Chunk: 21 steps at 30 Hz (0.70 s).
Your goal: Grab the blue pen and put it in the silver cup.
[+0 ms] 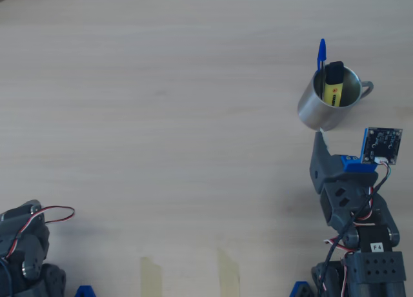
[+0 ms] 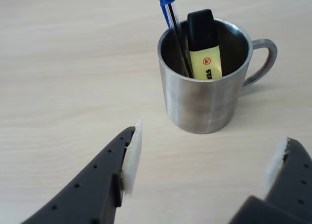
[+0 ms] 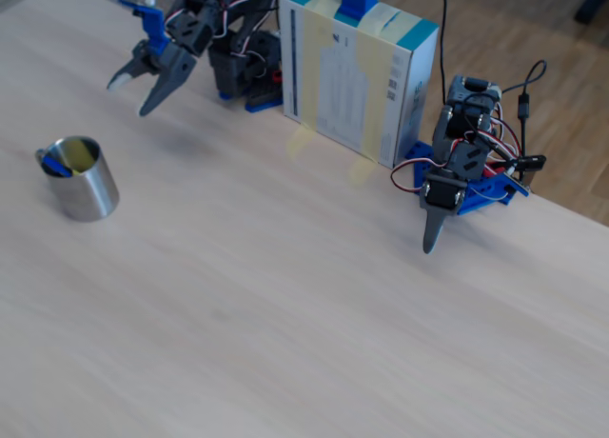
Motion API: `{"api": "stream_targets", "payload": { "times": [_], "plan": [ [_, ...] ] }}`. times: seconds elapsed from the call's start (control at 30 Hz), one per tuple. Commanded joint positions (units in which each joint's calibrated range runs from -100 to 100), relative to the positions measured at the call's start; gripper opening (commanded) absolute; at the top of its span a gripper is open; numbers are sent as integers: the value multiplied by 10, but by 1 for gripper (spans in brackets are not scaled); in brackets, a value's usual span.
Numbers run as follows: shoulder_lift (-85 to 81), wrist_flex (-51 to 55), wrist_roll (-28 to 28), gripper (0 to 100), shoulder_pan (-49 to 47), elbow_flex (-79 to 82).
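Observation:
The silver cup [image 1: 322, 106] [image 2: 204, 100] [image 3: 84, 186] stands upright on the pale wooden table, its loop handle [image 2: 263, 56] to the right in the wrist view. The blue pen [image 1: 321, 53] [image 2: 168, 5] leans inside it, blue cap sticking up past the rim; in the fixed view only a blue bit [image 3: 55, 167] shows. My gripper [image 1: 345, 145] [image 2: 209, 136] [image 3: 131, 95] is open and empty, a short way in front of the cup and not touching it. Both white-padded fingertips [image 2: 134, 146] are apart from the cup wall.
A yellow highlighter with a black cap [image 1: 333, 84] [image 2: 204, 44] stands in the cup beside the pen. A second arm [image 1: 26, 245] [image 3: 457, 181] rests at the table edge, fingers pointing down. A white and teal box [image 3: 357, 71] stands between the arms. Tape strips [image 1: 151, 274] mark the near edge.

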Motion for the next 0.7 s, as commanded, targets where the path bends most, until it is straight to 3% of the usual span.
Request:
{"api": "stream_targets", "payload": {
  "times": [0.0,0.67],
  "plan": [
    [-44,2,-9,39,1,16],
    [-219,9,-15,39,29,195]
  ]
}}
